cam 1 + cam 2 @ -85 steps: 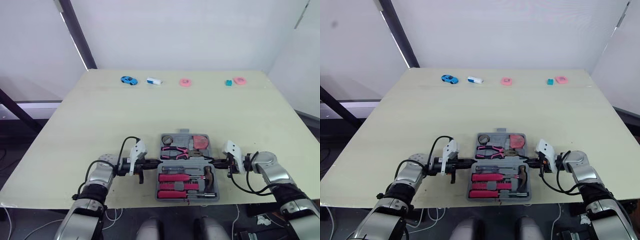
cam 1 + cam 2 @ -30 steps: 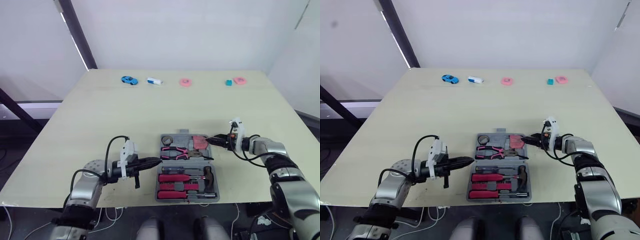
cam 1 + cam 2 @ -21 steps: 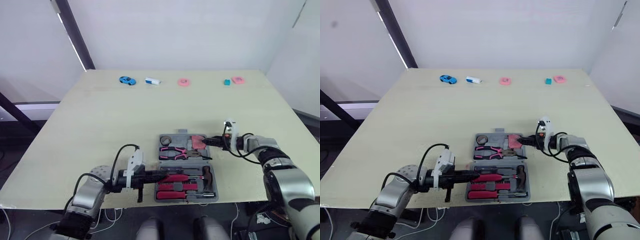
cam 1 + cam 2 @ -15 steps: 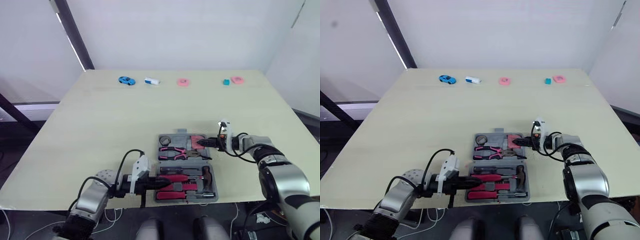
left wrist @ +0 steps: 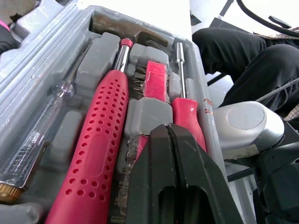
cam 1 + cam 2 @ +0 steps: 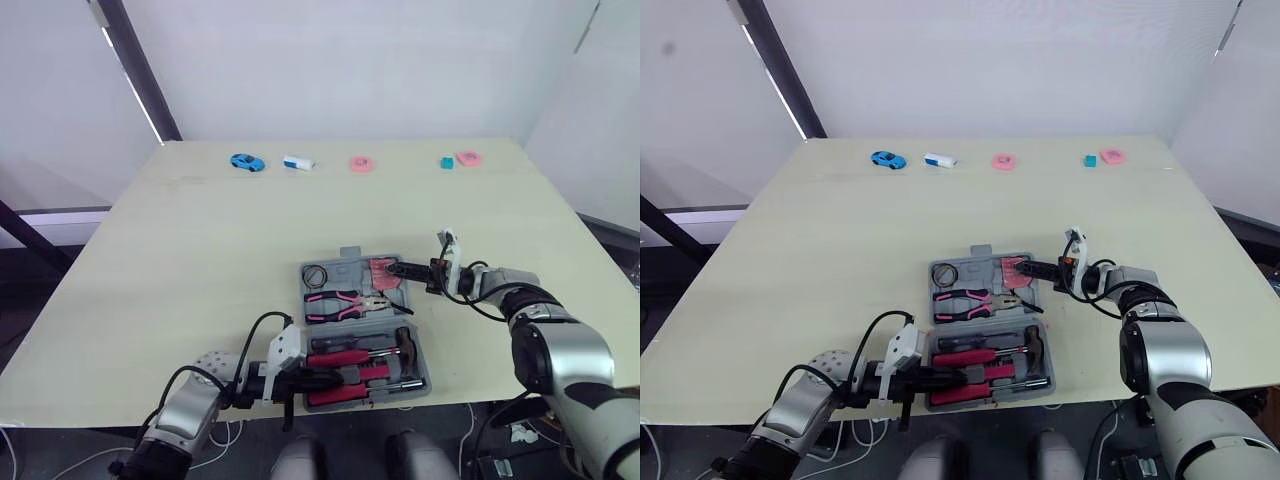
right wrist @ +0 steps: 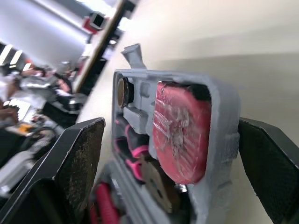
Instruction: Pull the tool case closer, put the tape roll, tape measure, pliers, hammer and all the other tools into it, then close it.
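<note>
Left claw (image 5: pixel 167 133) first: its two black fingers are pressed tip to tip with nothing between them. They sit low over the near half of the grey plastic tool case (image 6: pixel 350 256), coming in from the case's 8 o'clock corner. Right by those tips lies a red-handled screwdriver (image 5: pixel 184 116). Beside it is the hammer with the red perforated grip (image 5: pixel 100 154), head toward the case's 3 o'clock wall, and on the hammer's other side a clear-handled screwdriver (image 5: pixel 37 135).

Over to the right claw (image 6: pixel 393 268): fingers spread wide, straddling the case's 2 o'clock end, one over the interior and one outside the wall. Whether either touches the plastic, I cannot tell. Between them sits the red tape measure (image 7: pixel 180 135) in its pocket. Further along, the pink-handled pliers (image 6: pixel 335 300) lie across the far half, and a dark round tape roll (image 6: pixel 316 274) fills the 10 o'clock corner.

The case lies open, its far half tilted up, on the pale wooden counter (image 6: pixel 200 240), near its 6 o'clock edge. Well apart, along the 12 o'clock edge, runs a row: blue toy car (image 6: pixel 245 161), small white block (image 6: pixel 297 161), pink ring (image 6: pixel 360 164), teal block (image 6: pixel 446 161), pink disc (image 6: pixel 467 158).
</note>
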Motion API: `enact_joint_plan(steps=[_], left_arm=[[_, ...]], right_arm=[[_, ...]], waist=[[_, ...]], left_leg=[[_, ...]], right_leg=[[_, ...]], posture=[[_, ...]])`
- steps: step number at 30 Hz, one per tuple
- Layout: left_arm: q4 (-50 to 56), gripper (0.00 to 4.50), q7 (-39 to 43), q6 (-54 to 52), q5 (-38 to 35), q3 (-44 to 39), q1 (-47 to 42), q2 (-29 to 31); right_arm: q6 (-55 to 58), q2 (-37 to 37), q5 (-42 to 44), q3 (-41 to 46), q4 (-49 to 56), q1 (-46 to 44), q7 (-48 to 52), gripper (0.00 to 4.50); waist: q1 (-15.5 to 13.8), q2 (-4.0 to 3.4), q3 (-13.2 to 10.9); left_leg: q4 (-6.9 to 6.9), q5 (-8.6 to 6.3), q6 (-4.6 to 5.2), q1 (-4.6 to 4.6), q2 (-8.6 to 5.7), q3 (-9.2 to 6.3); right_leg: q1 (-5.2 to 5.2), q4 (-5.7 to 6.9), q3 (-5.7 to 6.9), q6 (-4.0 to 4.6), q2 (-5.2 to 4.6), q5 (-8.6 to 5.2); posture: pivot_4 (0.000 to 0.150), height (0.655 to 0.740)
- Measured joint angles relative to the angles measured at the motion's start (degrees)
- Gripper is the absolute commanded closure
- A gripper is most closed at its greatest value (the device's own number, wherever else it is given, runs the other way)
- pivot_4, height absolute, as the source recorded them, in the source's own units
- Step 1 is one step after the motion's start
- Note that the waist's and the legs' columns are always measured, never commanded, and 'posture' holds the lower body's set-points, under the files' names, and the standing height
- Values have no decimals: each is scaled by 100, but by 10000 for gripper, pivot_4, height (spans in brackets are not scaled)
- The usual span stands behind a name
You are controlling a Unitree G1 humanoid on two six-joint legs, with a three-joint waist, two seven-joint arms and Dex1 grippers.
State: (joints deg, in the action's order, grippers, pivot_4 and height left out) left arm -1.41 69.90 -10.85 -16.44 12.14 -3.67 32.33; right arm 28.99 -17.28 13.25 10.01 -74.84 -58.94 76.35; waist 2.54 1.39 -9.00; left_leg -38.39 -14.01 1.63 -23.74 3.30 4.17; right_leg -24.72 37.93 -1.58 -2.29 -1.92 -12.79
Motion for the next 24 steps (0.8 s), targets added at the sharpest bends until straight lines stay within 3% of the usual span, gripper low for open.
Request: enact_joint_plan(steps=[10, 13, 15, 18, 22, 24], left_arm=[[46, 45000, -10, -17, -177, -198, 152, 160], [315, 45000, -32, -17, -271, -399, 421, 381], [722, 45000, 34, -86, -525, -873, 909, 785], [1090, 45000, 208, -229, -946, -1647, 1697, 1254], [1155, 45000, 235, -273, -1497, -2757, 2240, 1343], [1020, 39750, 125, -228, -1608, -3140, 2215, 1283]], right_arm=[[452, -287, 129, -397, 545, 11, 1408, 490], [1063, -619, 894, -1167, 1812, 418, 1460, 490], [1642, -1258, 1780, -1862, 3377, 1076, 1501, 490], [2090, -1933, 2420, -2241, 4715, 1814, 1547, 490], [2326, -2461, 2723, -2131, 5998, 2694, 1526, 490], [2057, -2549, 2640, -1843, 6433, 3121, 1235, 0]], waist=[[0, -3, -2], [-20, -4, -3], [-52, -5, -3], [-50, -11, -6], [-55, -13, -9], [-79, -13, -9]], left_leg=[[0, 0, 0, -2, 0, 1], [4, -1, -1, -6, 2, -10], [12, -2, -2, -14, 8, -29], [17, -10, 7, -7, 18, -21], [8, -9, 7, -7, 19, -21], [3, -8, 7, -3, 14, -20]], right_leg=[[-3, 0, 0, 0, -1, 0], [-6, -2, 3, 2, -6, -1], [-13, -4, 12, 7, -21, -6], [-10, -16, 18, 27, -35, -20], [-10, -20, 19, 29, -36, -24], [-7, -19, 21, 8, -37, -35]], posture=[[1500, 7395], [1500, 7395], [1500, 7395], [1500, 7395], [1500, 7395], [1500, 7395]])
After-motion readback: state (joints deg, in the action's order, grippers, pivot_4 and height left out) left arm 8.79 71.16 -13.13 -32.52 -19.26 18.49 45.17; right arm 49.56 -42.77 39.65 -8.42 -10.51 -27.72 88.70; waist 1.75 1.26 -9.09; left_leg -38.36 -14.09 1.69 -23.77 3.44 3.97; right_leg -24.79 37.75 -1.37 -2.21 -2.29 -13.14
